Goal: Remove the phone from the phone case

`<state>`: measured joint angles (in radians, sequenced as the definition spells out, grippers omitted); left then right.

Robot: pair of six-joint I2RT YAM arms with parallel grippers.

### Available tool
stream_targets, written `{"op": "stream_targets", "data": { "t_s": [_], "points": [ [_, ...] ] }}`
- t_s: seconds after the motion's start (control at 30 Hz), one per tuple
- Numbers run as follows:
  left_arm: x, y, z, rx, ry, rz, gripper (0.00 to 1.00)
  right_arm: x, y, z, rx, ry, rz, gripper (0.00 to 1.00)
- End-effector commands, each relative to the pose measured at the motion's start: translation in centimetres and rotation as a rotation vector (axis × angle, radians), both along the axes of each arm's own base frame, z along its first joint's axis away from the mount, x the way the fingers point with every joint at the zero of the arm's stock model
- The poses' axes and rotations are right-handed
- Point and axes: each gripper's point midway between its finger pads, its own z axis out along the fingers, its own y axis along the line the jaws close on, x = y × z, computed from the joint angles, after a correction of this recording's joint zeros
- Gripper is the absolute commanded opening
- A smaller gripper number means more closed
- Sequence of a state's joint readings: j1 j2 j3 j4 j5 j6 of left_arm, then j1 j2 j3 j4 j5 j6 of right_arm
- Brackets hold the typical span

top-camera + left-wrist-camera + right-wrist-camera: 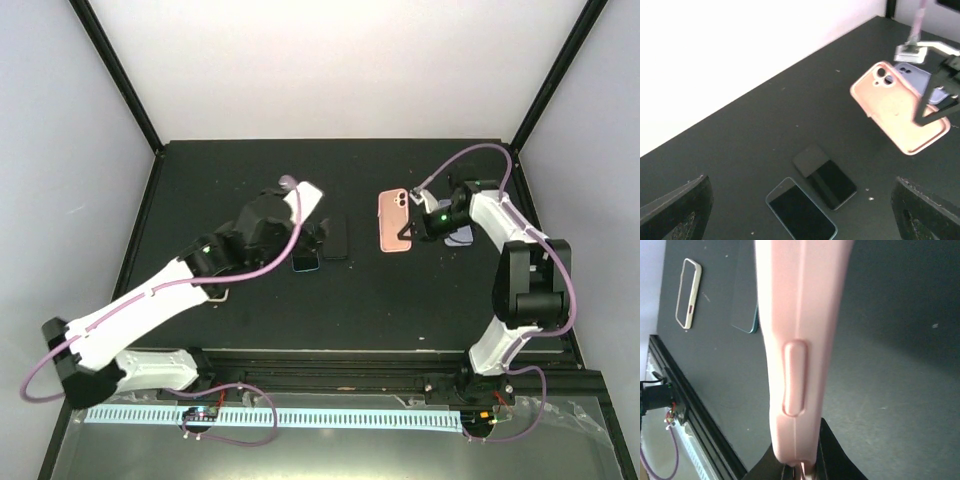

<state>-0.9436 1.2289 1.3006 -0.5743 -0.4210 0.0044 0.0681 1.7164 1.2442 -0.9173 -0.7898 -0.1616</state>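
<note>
Right hand (407, 233): clamped on edge of pink soft-plastic phone case (393, 215), centre-right of frame, lifted. Cannot tell whether filled or empty; extraction judged unfinished.

This was a robotics lab work cell, a rig built for testing. A matte black desk (250, 310) stood boxed in by plain white panels (330, 60) set between black frame struts (115, 70). The left arm (130, 305) and the right arm (497, 345), both white and black, were bolted to a black metal rail (330, 372) along the desk's near edge. Purple cables (470, 152) looped along them, and a small wired electronics module (200, 418) sat by a white perforated strip (300, 415) below the rail
</note>
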Motion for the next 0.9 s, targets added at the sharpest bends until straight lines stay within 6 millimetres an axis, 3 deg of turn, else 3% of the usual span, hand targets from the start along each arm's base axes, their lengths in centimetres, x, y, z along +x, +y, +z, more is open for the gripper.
{"op": "stream_targets", "data": {
  "t_s": [0.0, 0.03, 0.2, 0.57, 0.8, 0.87],
  "points": [
    [0.5, 3.5, -2.2, -0.100, -0.029, 0.051, 0.99, 0.0, -2.0, -1.8, -0.126, 0.069, 0.050, 0.01],
    [0.5, 4.2, -3.3, -0.108, -0.030, 0.057, 0.99, 0.3, -2.3, -2.1, -0.146, 0.081, 0.053, 0.01],
    [0.4, 6.6, -2.0, -0.093, -0.113, 0.116, 0.99, 2.1, -3.7, -4.1, -0.215, 0.131, 0.027, 0.01],
    [-0.1, 5.9, -2.4, -0.081, -0.085, 0.081, 0.96, 5.0, -8.0, -6.3, -0.299, 0.181, -0.058, 0.01],
    [-0.2, 5.6, -2.8, -0.057, -0.087, 0.069, 0.94, 5.9, -9.3, -7.7, -0.326, 0.240, -0.051, 0.02],
    [-0.2, 5.5, -2.9, -0.050, -0.087, 0.066, 0.94, 6.3, -9.5, -7.8, -0.325, 0.242, -0.062, 0.07]
  ]
}}
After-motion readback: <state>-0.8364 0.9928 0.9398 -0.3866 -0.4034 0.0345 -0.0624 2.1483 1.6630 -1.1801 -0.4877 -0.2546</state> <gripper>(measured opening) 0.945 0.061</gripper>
